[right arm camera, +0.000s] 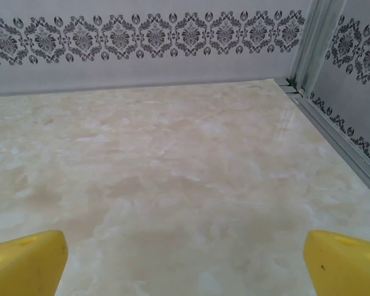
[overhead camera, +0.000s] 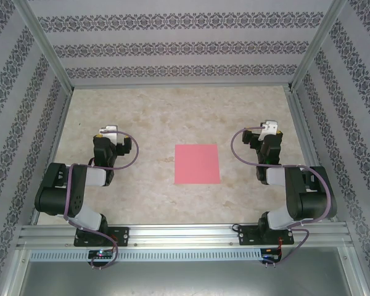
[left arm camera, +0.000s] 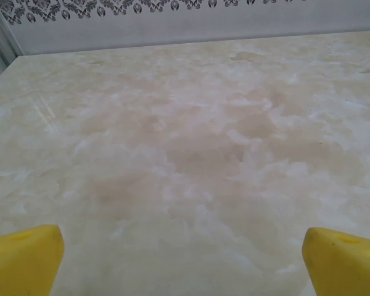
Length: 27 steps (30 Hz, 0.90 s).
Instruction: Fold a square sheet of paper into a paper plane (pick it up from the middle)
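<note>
The square sheet of paper (overhead camera: 197,164), plain pink-red, lies flat and unfolded in the middle of the marble-patterned table (overhead camera: 172,111). My left gripper (overhead camera: 114,137) rests to the paper's left, well apart from it. My right gripper (overhead camera: 266,134) rests to its right, also apart. In the left wrist view the yellow fingertips (left arm camera: 24,259) stand wide apart at the bottom corners, so the left gripper (left arm camera: 185,265) is open with bare table between them. The right gripper (right arm camera: 185,265) is likewise open, its yellow fingertips (right arm camera: 345,262) far apart over bare table. No paper plane is in view.
Patterned walls (overhead camera: 179,55) with aluminium posts (overhead camera: 311,46) enclose the table at the back and both sides. A metal rail (overhead camera: 185,234) carries the arm bases along the near edge. In the right wrist view the right wall's frame (right arm camera: 333,129) runs close by.
</note>
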### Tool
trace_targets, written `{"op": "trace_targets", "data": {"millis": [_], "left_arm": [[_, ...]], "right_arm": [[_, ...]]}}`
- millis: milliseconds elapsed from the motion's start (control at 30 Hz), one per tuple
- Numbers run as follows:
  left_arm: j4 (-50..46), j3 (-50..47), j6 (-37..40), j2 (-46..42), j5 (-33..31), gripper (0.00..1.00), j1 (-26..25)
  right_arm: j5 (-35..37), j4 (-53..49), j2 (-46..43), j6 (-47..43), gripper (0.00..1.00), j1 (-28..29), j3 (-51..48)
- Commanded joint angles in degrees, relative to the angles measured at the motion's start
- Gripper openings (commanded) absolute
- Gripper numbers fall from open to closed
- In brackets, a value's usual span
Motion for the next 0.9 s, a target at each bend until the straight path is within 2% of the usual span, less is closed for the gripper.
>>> {"op": "trace_targets", "data": {"millis": [0, 767, 867], "left_arm": [[2.0, 0.9, 1.2, 0.5, 1.0, 1.0, -0.4], [2.4, 0.6, 1.3, 0.4, 0.9, 1.0, -0.5], [0.2, 0.8, 1.3, -1.9, 0.5, 1.0, -0.5]], "right_arm": [[-1.0, 1.4, 0.2, -0.1, 0.98, -0.6, 0.1], [-1.1, 1.8, 0.0, -0.2, 0.98, -0.5, -0.1], [1.2, -2.4, -3.0, -0.2, 0.98, -0.1, 0.9]]}}
